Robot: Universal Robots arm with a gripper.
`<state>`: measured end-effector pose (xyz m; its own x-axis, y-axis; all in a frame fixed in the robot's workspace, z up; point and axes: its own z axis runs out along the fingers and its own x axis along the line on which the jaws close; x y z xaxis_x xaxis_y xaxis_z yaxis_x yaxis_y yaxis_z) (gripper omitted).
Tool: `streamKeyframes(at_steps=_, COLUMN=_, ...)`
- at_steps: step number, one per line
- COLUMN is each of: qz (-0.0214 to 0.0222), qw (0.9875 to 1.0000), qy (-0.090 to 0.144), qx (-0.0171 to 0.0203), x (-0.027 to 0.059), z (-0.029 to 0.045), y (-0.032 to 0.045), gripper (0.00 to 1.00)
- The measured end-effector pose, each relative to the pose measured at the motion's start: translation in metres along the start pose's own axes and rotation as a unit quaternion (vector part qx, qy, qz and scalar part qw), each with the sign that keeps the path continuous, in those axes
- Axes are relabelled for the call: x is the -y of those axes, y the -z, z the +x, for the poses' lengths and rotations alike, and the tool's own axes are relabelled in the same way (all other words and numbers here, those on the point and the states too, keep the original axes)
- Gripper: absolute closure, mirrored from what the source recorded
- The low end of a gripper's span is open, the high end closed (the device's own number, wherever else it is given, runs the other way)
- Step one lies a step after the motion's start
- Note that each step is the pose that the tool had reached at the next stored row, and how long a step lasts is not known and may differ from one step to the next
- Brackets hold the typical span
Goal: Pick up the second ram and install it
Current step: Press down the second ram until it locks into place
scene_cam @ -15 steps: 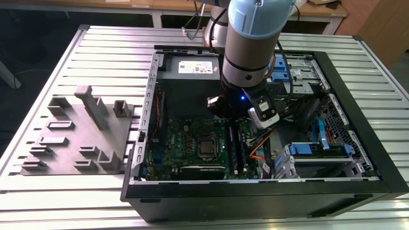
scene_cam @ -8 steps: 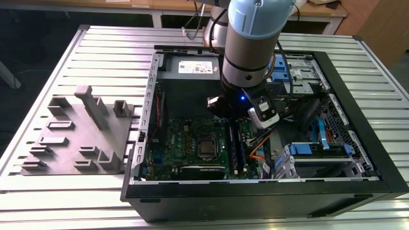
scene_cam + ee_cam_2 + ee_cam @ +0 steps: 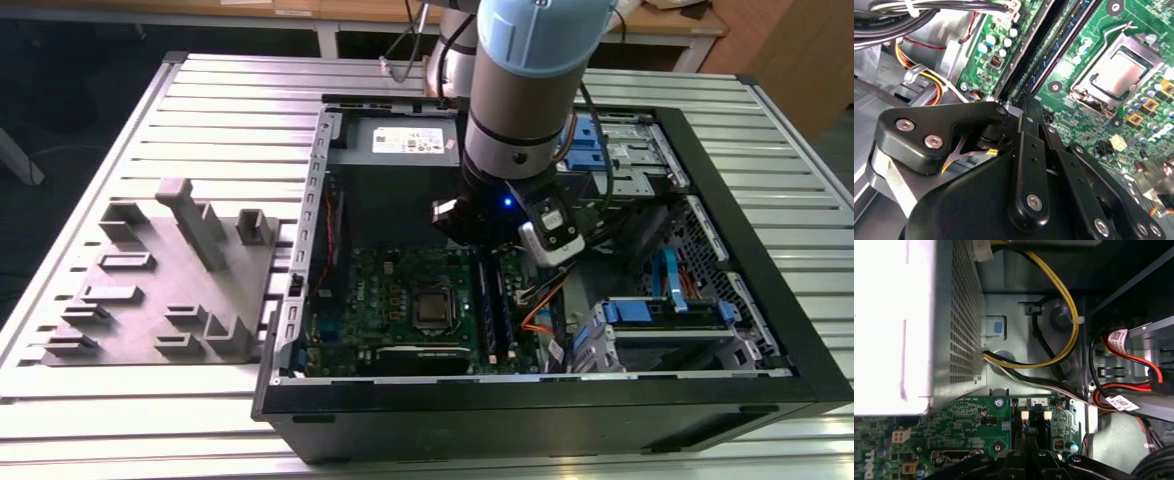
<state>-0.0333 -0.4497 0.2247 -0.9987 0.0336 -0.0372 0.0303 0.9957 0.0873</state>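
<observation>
My gripper (image 3: 483,240) hangs inside the open computer case, over the far end of the black slot rails (image 3: 497,310) on the green motherboard (image 3: 387,300). In the second wrist view its black fingers (image 3: 1030,130) meet at the tip, shut, with no gap showing. From under that tip a thin dark blue strip, the second ram (image 3: 1068,41), runs along the rails, seated edge-up in a slot. Whether the tip touches the strip I cannot tell. In the first wrist view the gripper (image 3: 1026,442) sits just before the slots' pale end clips (image 3: 1025,415).
The processor socket (image 3: 1116,72) lies beside the rails. Yellow and black cables (image 3: 1064,305) and red cables (image 3: 1134,360) loop near the case wall. Blue drive brackets (image 3: 667,295) fill the case's right in the exterior view. A grey fixture block (image 3: 174,290) stands on the slatted table at the left.
</observation>
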Motion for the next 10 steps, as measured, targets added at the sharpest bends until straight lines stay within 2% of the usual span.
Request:
streamKeyframes(at_steps=7, qz=0.0001, qw=1.0, qy=0.0, qx=0.0, x=-0.0015, z=-0.0006, y=0.0173, gripper=0.93)
streamKeyframes(at_steps=10, qz=0.0, qw=1.0, qy=0.0, qx=0.0, x=-0.0015, z=-0.0007, y=0.0182, gripper=0.93)
